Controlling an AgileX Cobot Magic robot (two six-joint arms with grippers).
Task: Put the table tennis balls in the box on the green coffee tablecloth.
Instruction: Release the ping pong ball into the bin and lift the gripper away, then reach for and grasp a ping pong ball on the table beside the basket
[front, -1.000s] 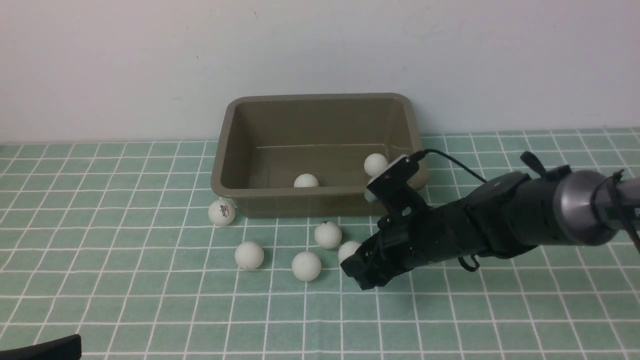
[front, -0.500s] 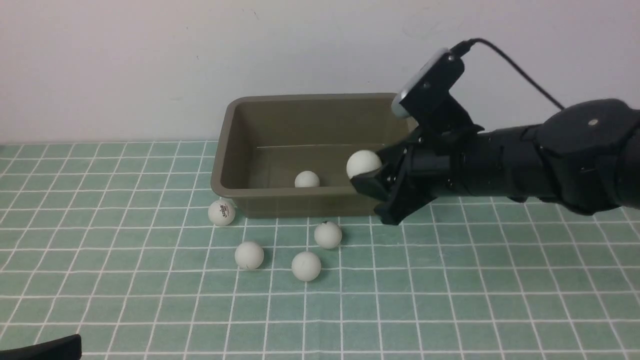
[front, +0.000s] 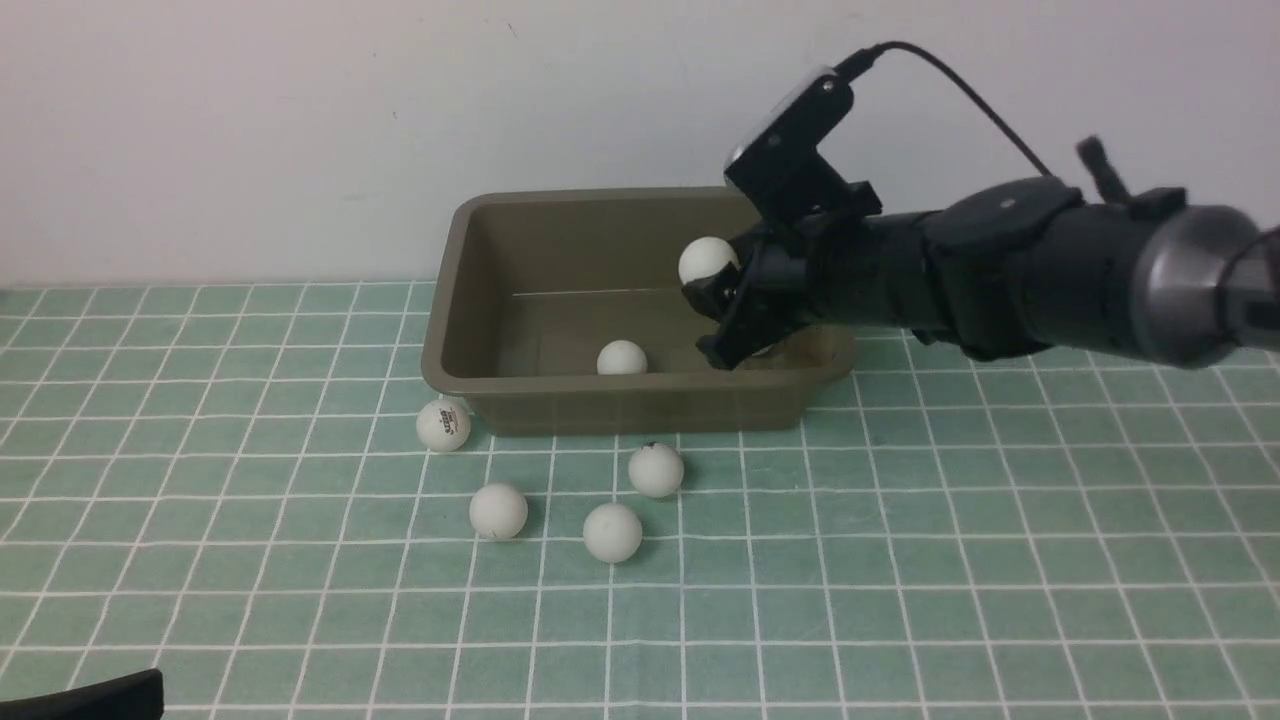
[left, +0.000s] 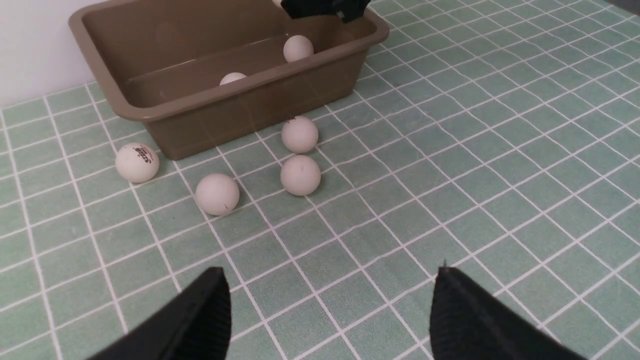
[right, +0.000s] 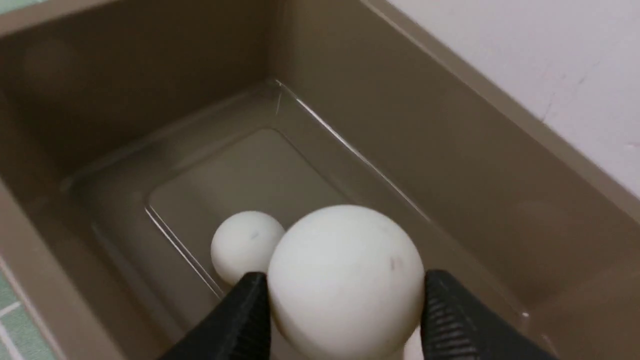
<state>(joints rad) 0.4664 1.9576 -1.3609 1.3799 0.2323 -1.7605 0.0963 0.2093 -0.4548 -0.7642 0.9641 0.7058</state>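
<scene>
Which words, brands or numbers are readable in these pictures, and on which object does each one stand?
Ball on the tablecloth, near the box: a small dark printed logo, too blurred to read.
No other words, numbers or signs are visible.

4 white balls (front: 612, 532) lie before the olive box (front: 620, 411).

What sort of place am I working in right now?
Probably an indoor tabletop test bench: a pale teal-green grid-lined tablecloth running up to a plain white wall, with an olive-brown rectangular plastic tub and small white plastic table tennis balls laid out.
</scene>
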